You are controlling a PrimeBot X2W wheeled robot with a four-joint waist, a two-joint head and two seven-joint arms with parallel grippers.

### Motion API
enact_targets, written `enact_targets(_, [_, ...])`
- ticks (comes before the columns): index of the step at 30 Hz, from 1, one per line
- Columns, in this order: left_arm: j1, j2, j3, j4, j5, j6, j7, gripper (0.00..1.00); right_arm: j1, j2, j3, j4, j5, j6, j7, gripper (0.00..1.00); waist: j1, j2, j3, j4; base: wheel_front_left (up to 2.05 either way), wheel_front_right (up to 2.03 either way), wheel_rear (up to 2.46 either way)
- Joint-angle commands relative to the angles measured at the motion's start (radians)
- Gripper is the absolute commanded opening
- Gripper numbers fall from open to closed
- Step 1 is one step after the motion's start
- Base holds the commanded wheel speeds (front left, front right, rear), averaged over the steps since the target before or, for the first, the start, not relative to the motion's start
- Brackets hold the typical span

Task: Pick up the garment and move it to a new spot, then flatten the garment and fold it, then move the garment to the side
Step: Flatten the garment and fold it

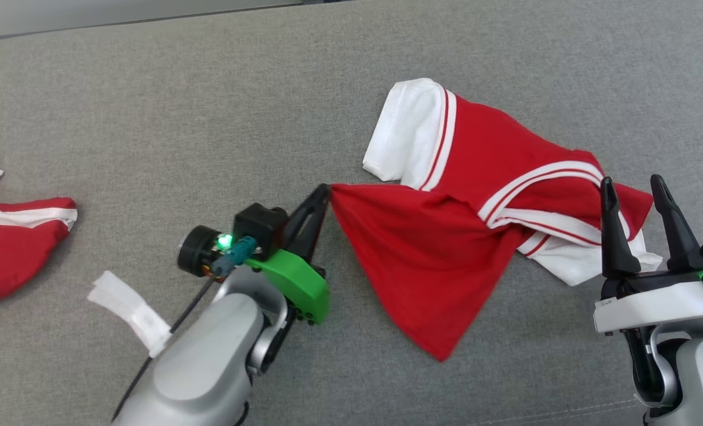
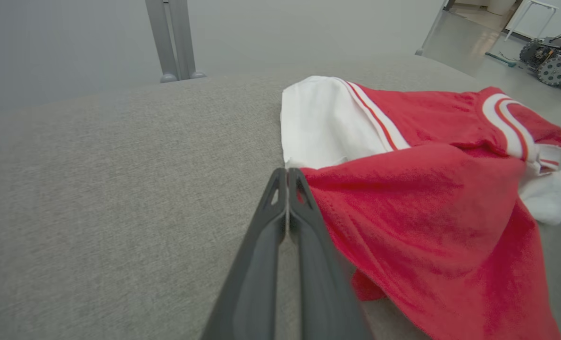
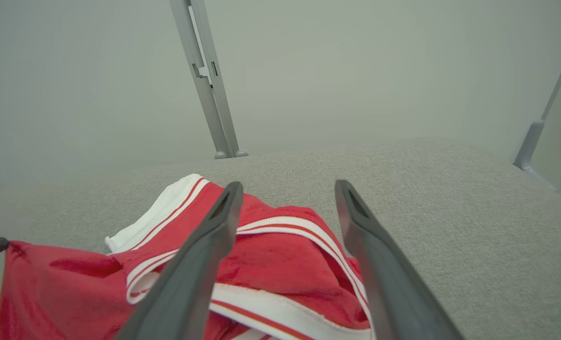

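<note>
The grey woven fabric surface [image 1: 209, 106] lies flat beneath both sets of fingers. The left gripper [image 1: 325, 191] has its fingers pinched together on a corner of the rumpled red short-sleeved garment [image 1: 440, 248] with white striped trim, which spreads from those fingertips across to the right gripper [image 1: 632, 180]. That gripper's fingers stand wide apart over the striped trim, gripping nothing. Past the fingertips: a grey metal upright post [image 3: 208, 85] and a pale wall [image 3: 355, 71].

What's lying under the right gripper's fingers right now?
The right gripper hangs open over the garment, above its red cloth and white-striped band. The grey surface shows beside it; whatever lies beneath the bunched folds is covered.
</note>
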Motion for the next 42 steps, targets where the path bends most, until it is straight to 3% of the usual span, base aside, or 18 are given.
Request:
enact_targets(1, [0.008,0.029,0.020,-0.017,-0.005,0.020,-0.009,0.00,0.007,0.002,-0.004,-0.004,0.003,-0.001,-0.002,1.00,0.0000,0.0000,-0.012,0.010,0.00,0.00,0.00])
enact_targets(6, [0.011,0.150,0.118,-0.117,-0.012,0.100,-0.010,0.00,0.017,0.007,-0.018,-0.012,0.000,-0.001,0.007,1.00,0.0000,0.0000,-0.022,0.025,0.00,0.00,0.00])
enact_targets(9, [-0.008,0.207,0.163,-0.150,-0.024,0.124,0.011,0.00,0.009,0.010,-0.016,-0.016,0.000,-0.001,0.013,1.00,0.0000,0.0000,-0.018,0.026,0.00,0.00,0.00])
enact_targets(12, [-0.021,0.253,0.197,-0.141,-0.045,0.121,0.039,0.00,-0.003,0.010,-0.005,-0.023,-0.001,-0.001,0.015,1.00,0.0000,0.0000,-0.010,0.020,0.00,0.00,0.00])
enact_targets(16, [-0.017,0.257,0.211,-0.096,-0.089,0.083,0.043,0.00,-0.015,0.007,0.009,-0.028,0.000,-0.001,0.015,1.00,0.0000,0.0000,-0.004,0.008,0.00,0.00,0.00])
enact_targets(17, [-0.007,0.247,0.221,-0.084,-0.103,0.076,0.028,0.21,-0.016,0.006,0.012,-0.029,0.001,-0.001,0.013,1.00,0.0000,0.0000,-0.005,0.006,0.00,0.00,0.00])
enact_targets(18, [0.003,0.241,0.228,-0.078,-0.110,0.071,0.012,1.00,-0.015,0.005,0.016,-0.030,0.000,-0.001,0.011,1.00,0.0000,0.0000,-0.006,0.004,0.00,0.00,0.00])
enact_targets(24, [0.087,0.192,0.312,-0.102,-0.119,0.107,-0.072,1.00,0.000,-0.003,0.049,-0.040,-0.010,-0.001,0.007,1.00,0.0000,0.0000,-0.037,0.005,0.00,0.00,0.00])
enact_targets(30, [0.266,0.154,0.429,-0.306,0.021,0.181,-0.077,1.00,0.037,-0.017,0.095,-0.063,-0.028,-0.001,0.035,1.00,0.0000,0.0000,-0.094,0.017,0.00,0.00,0.00])
enact_targets(35, [0.408,0.136,0.465,-0.417,0.106,0.200,-0.076,1.00,0.071,-0.024,0.117,-0.067,-0.021,-0.001,0.055,1.00,0.0000,0.0000,-0.134,0.029,0.00,0.00,0.00])
enact_targets(42, [0.503,0.128,0.459,-0.456,0.134,0.201,-0.076,1.00,0.096,-0.023,0.119,-0.072,-0.020,-0.001,0.070,1.00,0.0000,0.0000,-0.158,0.037,0.00,0.00,0.00])
